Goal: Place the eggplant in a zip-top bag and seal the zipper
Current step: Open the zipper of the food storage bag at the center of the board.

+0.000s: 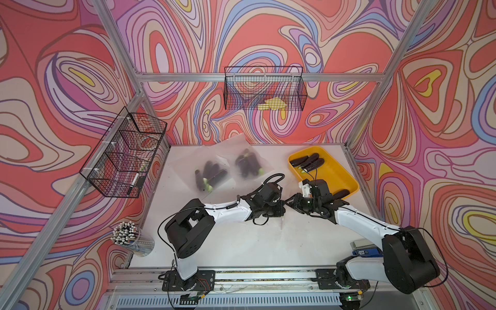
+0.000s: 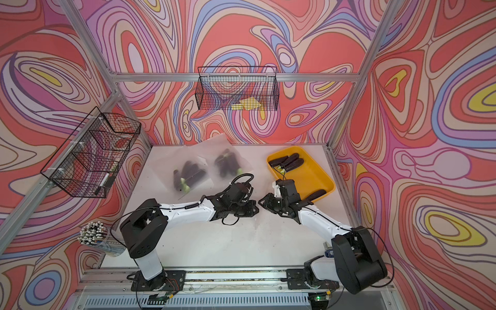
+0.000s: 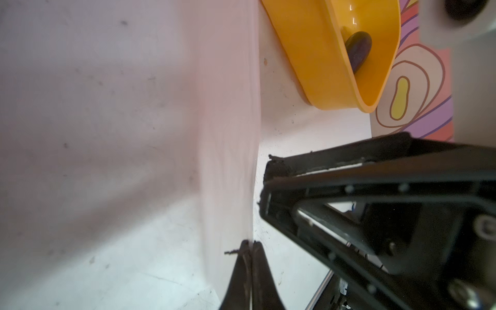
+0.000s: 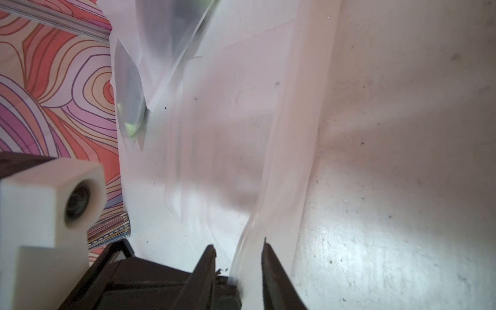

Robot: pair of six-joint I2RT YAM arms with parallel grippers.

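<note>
A translucent zip-top bag hangs at mid-table between my two grippers; it barely shows in the top views. My left gripper is shut on the bag's thin edge and sits at mid-table. Facing it, my right gripper is open, its jaws apart on either side of the bag's zipper strip; it also appears in a top view. Several dark purple eggplants lie in the yellow tray, and one eggplant rests at the tray's near end.
Two filled bags of eggplants lie at the back of the white table. Wire baskets hang on the left wall and the back wall. A cup of pens stands at the front left.
</note>
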